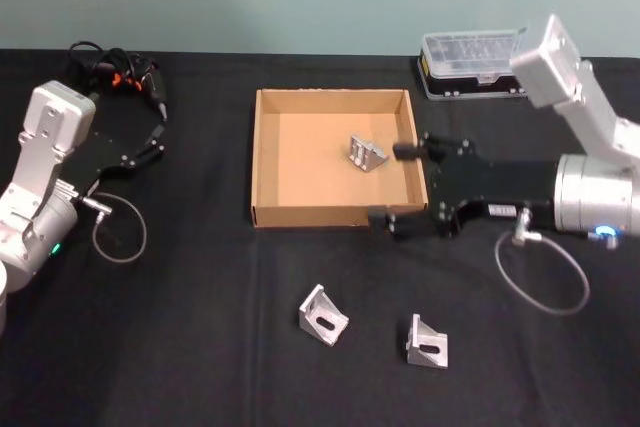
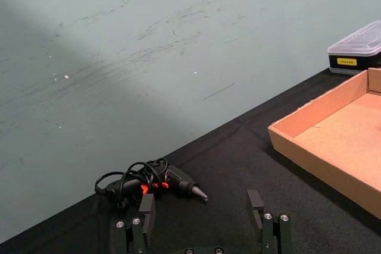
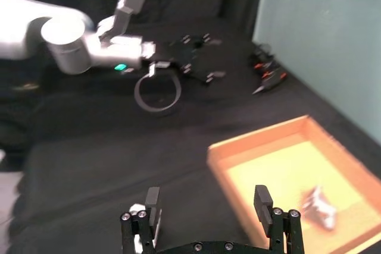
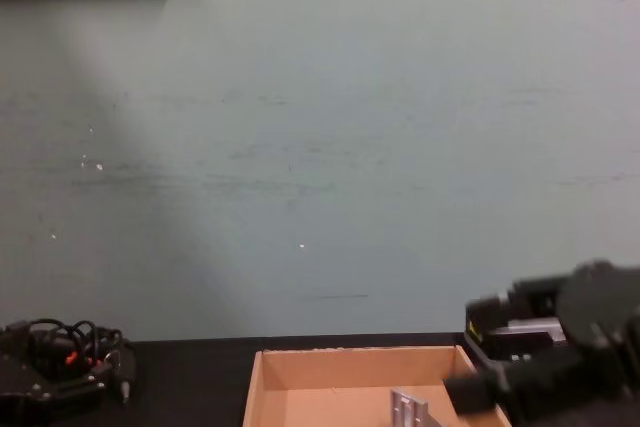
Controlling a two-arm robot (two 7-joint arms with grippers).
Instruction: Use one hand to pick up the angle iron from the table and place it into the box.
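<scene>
Hovering over box [image 1: 330, 95] right wall, right gripper [image 1: 395, 185] spread wide, empty; boxed angle iron [image 1: 367, 153] mid-box; left angle iron [image 1: 322, 315], right angle iron [image 1: 427, 341] near table [image 1: 200, 347] front edge; likely stiff, light, slick, pinch one flange; left gripper [image 1: 152, 144] parked, spread apart, left edge.

Clear-lid plastic case [image 1: 470, 65] back right; black corded device [image 1: 122, 75] w/ red bits back left.

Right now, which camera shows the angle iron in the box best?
The head view: the angle iron lies whole on the floor of the box, seen from above. The right wrist view shows it off in a corner; the chest view cuts it off at the bottom.
</scene>
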